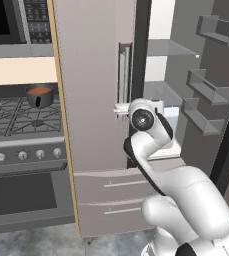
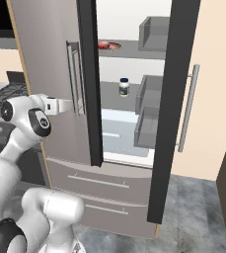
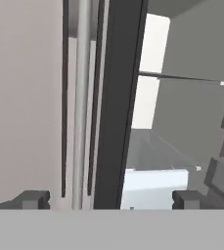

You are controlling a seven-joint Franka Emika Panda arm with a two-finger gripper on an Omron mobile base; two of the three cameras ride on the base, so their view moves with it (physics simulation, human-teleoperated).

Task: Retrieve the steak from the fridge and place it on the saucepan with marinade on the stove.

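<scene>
Partly hidden steak (image 2: 103, 45) on fridge (image 2: 50, 74) shelf; end effector (image 3: 111, 199) open.

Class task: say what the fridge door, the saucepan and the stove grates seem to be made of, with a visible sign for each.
Fridge door: probably brushed stainless steel; flat grey, faint sheen.
Saucepan: likely dark metal; thin grey wall around orange-red liquid.
Stove grates: seemingly cast iron; matte black, thick bars.
</scene>
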